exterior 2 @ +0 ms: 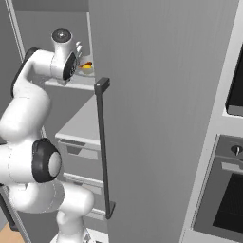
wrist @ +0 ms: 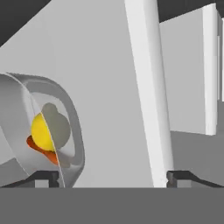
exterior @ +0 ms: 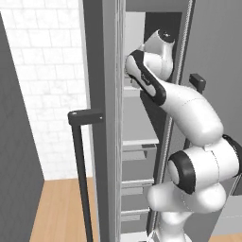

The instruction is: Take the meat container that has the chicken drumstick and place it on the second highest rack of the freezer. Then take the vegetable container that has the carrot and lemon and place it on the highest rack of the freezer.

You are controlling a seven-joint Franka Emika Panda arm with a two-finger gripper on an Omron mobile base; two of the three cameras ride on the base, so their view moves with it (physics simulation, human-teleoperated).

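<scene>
Left base view looks past a white-tiled wall (exterior: 47, 85) and a strip of wooden floor (exterior: 61, 212) to the freezer (exterior: 106, 118), a tall grey cabinet whose open door carries a long dark bar handle (exterior: 81, 165). Inside it, white shelves and grey drawers (exterior: 137, 156) stack downward. The right base view shows an oven (exterior 2: 225, 199) built in to the right of the freezer. The arm reaches in at the upper shelf (exterior 2: 78, 84). There sits the vegetable container (wrist: 52, 131), a clear rounded tub holding the lemon (wrist: 41, 133) and the carrot (wrist: 41, 151); the carrot shows beside the lemon, so I can tell its long axis. The fingers (wrist: 113, 177) are spread wide with nothing held, the container just beside the left tip.
</scene>
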